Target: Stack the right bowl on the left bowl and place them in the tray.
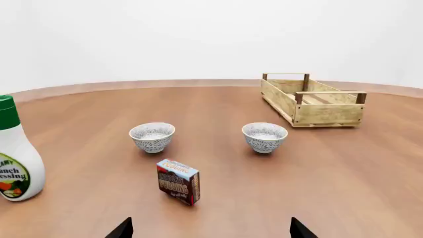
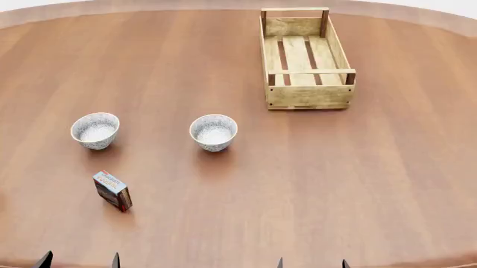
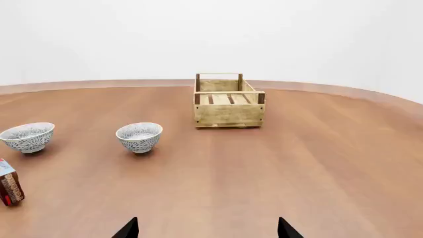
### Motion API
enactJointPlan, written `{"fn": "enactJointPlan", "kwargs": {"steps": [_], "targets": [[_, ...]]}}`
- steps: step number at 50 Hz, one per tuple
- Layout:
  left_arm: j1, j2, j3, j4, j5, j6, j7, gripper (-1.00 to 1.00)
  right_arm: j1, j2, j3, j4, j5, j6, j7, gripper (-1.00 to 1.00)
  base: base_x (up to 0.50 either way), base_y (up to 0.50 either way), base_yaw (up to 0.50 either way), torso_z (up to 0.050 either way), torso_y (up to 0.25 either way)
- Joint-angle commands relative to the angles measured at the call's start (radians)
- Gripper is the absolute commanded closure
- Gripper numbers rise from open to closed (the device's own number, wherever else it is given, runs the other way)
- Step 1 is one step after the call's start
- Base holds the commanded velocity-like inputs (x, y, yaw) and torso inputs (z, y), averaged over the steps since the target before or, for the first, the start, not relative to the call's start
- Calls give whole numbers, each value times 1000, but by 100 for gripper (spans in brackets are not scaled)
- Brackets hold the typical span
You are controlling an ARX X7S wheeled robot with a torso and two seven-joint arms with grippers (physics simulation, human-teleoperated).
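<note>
Nothing is done yet: right bowl [image 2: 214, 132] and left bowl [image 2: 95, 130] sit apart, tray [image 2: 307, 96] empty; left gripper [image 2: 78, 261] and right gripper [image 2: 311, 263] spread wide, holding nothing.

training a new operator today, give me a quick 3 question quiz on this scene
1. True or false: one bowl is already stacked in the other.
2. What is inside the tray? A) a bowl B) nothing C) the box
3. Which item stands nearest the left bowl?

Key: 1. False; the right bowl sits apart from it. 2. B. 3. The small colourful box.
</note>
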Motion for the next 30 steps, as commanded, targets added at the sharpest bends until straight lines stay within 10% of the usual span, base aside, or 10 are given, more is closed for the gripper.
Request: {"fn": "enactJointPlan", "kwargs": {"steps": [1,30], "targets": [[-2,-16,18,-3,-16,2,-19,-100,0,15,-17,-7,25,13,17,-100,0,0,0,0,0],[11,-77,90,31,-80,3,-78,-100,-11,72,-91,-25,63,-7,90,-100,0,0,0,0,0]]}}
